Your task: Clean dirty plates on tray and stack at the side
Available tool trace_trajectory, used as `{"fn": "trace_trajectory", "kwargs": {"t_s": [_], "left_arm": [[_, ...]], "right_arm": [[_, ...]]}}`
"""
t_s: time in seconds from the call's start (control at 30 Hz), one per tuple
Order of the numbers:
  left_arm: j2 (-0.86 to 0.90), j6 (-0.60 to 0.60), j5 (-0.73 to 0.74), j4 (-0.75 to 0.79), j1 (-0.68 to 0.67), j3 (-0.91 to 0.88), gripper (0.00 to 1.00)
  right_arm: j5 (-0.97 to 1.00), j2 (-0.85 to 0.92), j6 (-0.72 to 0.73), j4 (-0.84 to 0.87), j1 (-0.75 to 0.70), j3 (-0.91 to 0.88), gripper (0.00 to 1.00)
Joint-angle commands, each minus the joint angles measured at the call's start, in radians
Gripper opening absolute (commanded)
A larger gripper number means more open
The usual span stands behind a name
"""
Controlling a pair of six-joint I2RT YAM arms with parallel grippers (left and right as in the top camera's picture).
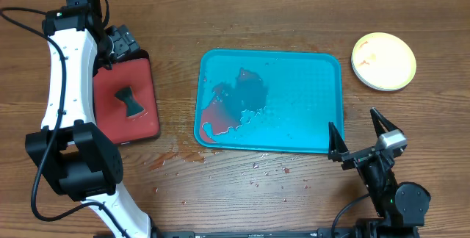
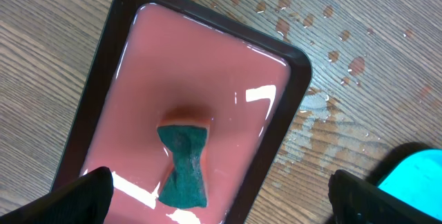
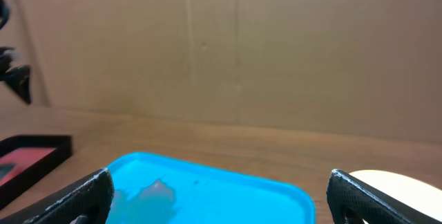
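The turquoise tray (image 1: 308, 113) lies mid-table, with a red and dark wet smear (image 1: 239, 98) on its left half. The plates (image 1: 383, 62) sit stacked on the table at the far right, a yellow-green rim on top, and their pale edge (image 3: 407, 186) shows in the right wrist view. My right gripper (image 1: 355, 128) hovers open and empty at the tray's near right corner, facing the tray (image 3: 228, 189). My left gripper (image 2: 219, 179) is open above a green sponge (image 2: 183, 165), not touching it.
The sponge (image 1: 131, 102) rests in a black-rimmed red tray (image 1: 147, 84) left of the turquoise one, under my left arm. Reddish drops (image 1: 176, 157) wet the wood in front of both trays. A cardboard wall (image 3: 221, 44) stands behind the table.
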Motion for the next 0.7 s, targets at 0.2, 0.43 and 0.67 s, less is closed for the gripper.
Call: {"fn": "trace_trajectory", "kwargs": {"t_s": [0.2,0.43,0.67], "left_arm": [[-0.016,0.005,0.004,-0.002,0.003,0.013,1.00],[-0.016,0.005,0.004,-0.002,0.003,0.013,1.00],[-0.016,0.005,0.004,-0.002,0.003,0.013,1.00]], "right_arm": [[0.131,-0.106,-0.004,0.032,0.010,-0.060,1.00],[0.140,-0.114,0.005,0.061,0.011,-0.082,1.00],[0.217,-0.114,0.003,-0.068,0.024,-0.082,1.00]]}}
